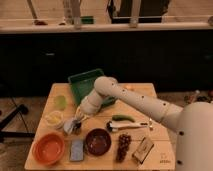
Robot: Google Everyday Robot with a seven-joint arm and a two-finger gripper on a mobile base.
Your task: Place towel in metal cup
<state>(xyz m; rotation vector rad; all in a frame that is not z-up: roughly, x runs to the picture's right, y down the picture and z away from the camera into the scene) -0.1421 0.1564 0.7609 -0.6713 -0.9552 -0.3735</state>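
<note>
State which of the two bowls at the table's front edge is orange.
The left bowl, by the front-left corner; the right bowl is dark brown. The gripper sits just behind and between them.

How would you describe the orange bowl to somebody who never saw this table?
Look at the wooden table, at its near left corner. The orange bowl sits there, left of the blue sponge, in front of the pincer beside the yellow bowl. No other dish is orange.

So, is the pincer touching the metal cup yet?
Cannot tell. In the camera view the pincer sits low over the metal cup, and the towel bunched there hides any contact or gap.
</note>
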